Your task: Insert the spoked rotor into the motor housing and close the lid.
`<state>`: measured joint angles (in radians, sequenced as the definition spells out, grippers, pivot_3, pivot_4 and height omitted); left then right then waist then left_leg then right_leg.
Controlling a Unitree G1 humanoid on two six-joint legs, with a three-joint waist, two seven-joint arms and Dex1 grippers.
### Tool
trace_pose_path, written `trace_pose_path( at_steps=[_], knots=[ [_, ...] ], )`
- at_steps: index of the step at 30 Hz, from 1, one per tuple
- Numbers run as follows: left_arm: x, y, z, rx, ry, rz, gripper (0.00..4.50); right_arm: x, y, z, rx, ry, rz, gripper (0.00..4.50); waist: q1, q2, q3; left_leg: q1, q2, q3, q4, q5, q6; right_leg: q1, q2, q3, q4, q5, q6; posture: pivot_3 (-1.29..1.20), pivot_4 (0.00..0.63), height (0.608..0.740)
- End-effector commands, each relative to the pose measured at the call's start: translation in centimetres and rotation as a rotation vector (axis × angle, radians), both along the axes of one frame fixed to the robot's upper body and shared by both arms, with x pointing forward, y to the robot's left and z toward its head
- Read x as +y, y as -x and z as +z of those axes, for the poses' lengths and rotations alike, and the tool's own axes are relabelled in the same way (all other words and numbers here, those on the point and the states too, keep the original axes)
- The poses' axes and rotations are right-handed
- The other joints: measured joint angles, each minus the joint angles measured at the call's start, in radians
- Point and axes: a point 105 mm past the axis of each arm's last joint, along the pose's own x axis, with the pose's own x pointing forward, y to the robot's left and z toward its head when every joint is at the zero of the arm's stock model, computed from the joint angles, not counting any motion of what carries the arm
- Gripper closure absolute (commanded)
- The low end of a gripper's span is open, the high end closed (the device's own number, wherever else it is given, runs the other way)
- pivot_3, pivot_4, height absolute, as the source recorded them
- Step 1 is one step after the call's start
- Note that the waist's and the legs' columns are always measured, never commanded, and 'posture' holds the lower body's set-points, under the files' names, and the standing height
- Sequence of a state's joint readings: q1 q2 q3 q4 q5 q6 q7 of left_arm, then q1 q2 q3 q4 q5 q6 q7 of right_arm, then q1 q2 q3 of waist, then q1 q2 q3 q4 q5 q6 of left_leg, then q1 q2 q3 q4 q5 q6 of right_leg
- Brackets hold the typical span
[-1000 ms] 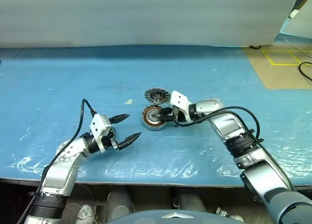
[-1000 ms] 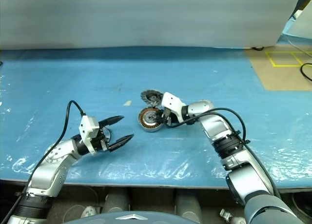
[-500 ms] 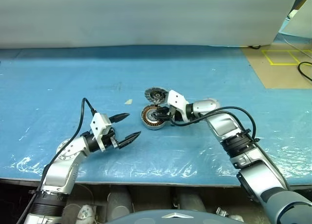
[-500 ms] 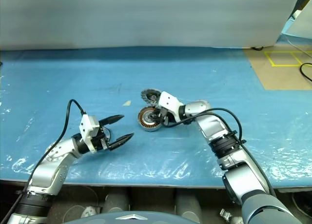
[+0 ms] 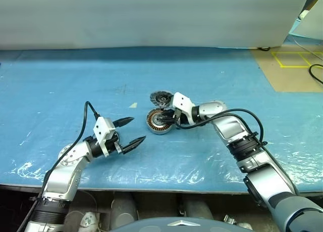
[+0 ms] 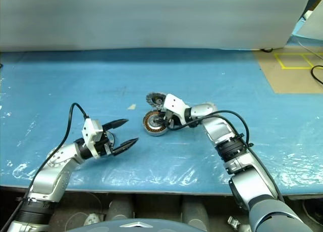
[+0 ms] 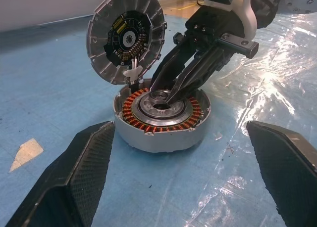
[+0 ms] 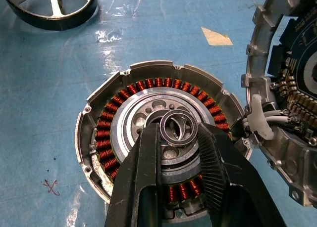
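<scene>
**Ring held over the open housing**

While the lid (image 7: 125,35) stands open on its hinge, the right end effector (image 8: 179,138) pinches a small dark ring (image 8: 178,128) over the motor housing (image 8: 99,113) hub, mid-bench (image 5: 60,80). Left end effector (image 5: 132,131) hangs wide open and empty nearby. Spoked rotor (image 8: 52,7) lies just beside the housing.

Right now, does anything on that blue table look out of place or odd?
Nothing is damaged or spilled. One thing stands out: the right pincer holds a small ring over the hub of the motor housing, while the spoked rotor lies apart on the table. The lid stands open.
</scene>
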<state>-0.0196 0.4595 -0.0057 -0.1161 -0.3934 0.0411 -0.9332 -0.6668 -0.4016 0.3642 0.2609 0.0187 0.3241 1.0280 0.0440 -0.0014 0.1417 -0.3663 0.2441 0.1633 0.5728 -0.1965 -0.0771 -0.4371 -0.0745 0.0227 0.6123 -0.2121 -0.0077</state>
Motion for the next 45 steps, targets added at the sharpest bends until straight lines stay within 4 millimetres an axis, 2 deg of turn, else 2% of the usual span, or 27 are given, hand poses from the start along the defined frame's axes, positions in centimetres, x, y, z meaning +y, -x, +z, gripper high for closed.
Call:
trace_pose_path(
  at_steps=[1,10,43,45],
  knots=[
    [0.0,0.0,1.0,-0.04,0.0,-0.011,0.0,0.0,-0.2,1.0,-0.041,-0.012,0.009,3.82,0.0,0.0,0.0,0.0,0.0,0.0,0.0,0.0,0.0,0.0,0.0,0.0,0.0,0.0,0.0,0.0,0.15,0.74],
    [0.1,-0.1,0.9,-0.038,-0.004,-0.011,0.0,0.7,0.2,1.0,-0.033,-0.027,0.026,3.82,0.0,0.0,0.0,0.0,0.0,0.0,0.0,0.0,0.0,0.0,0.0,0.0,0.0,0.0,0.0,0.0,0.15,0.74],
    [0.2,-0.1,0.7,-0.035,-0.009,-0.01,0.0,0.8,0.7,-0.1,-0.021,0.007,0.056,3.82,0.0,0.0,0.0,0.0,0.0,0.0,0.0,0.0,0.0,0.0,0.0,0.0,0.0,0.0,0.0,0.0,0.15,0.74],
    [0.2,-0.1,0.7,-0.035,-0.009,-0.01,0.0,0.8,0.8,-0.1,-0.017,0.002,0.058,3.11,0.0,0.0,0.0,0.0,0.0,0.0,0.0,0.0,0.0,0.0,0.0,0.0,0.0,0.0,0.0,0.0,0.15,0.74]
  ],
)
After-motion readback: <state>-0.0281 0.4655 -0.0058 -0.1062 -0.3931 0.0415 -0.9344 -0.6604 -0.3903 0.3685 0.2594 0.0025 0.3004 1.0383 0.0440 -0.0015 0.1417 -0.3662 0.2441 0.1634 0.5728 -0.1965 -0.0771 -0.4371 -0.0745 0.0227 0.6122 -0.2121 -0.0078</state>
